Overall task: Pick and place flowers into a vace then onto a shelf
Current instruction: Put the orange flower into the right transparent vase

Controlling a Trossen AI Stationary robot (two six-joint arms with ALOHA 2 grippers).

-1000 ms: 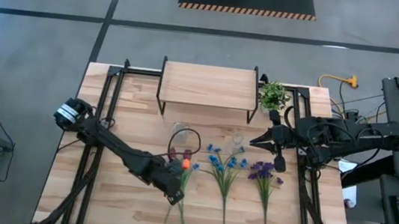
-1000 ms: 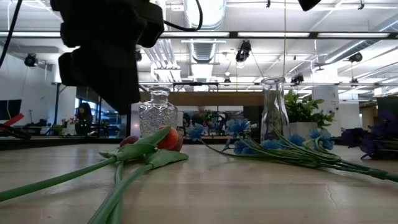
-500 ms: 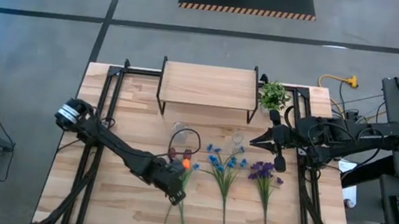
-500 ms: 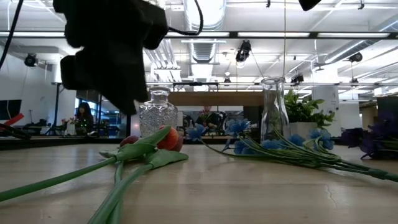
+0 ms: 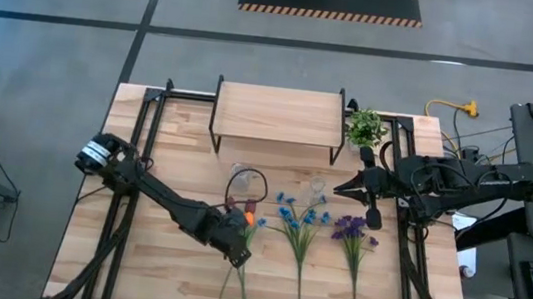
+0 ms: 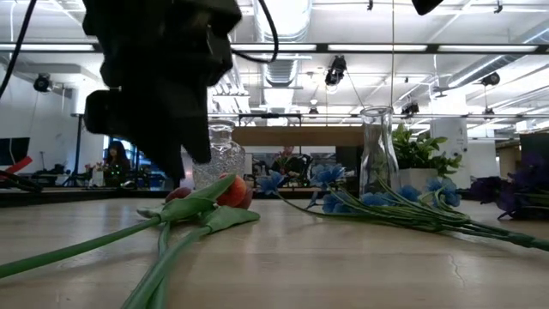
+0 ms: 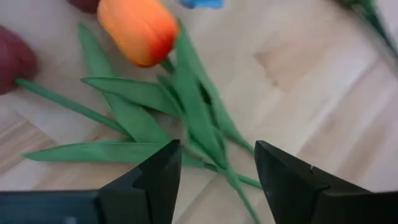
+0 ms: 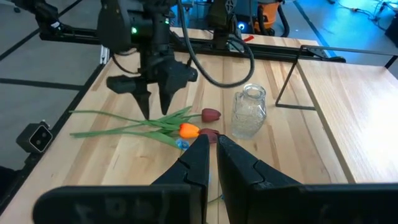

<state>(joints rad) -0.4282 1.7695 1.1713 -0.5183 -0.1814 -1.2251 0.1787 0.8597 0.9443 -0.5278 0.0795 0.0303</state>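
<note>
Over the last second the left gripper point(image 7: 214, 163) has spread its fingers wider and dropped over the tulip stems point(image 7: 205, 134) lying on the counter point(image 5: 162, 269), nothing held, so a grasp looks imminent; the right gripper point(image 8: 211, 155) waits shut near the vases point(image 5: 240, 175).

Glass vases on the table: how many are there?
2. A cut-glass vase stands by the tulip heads, and a taller clear vase stands behind the blue bunch. Both are in front of the shelf.
</note>
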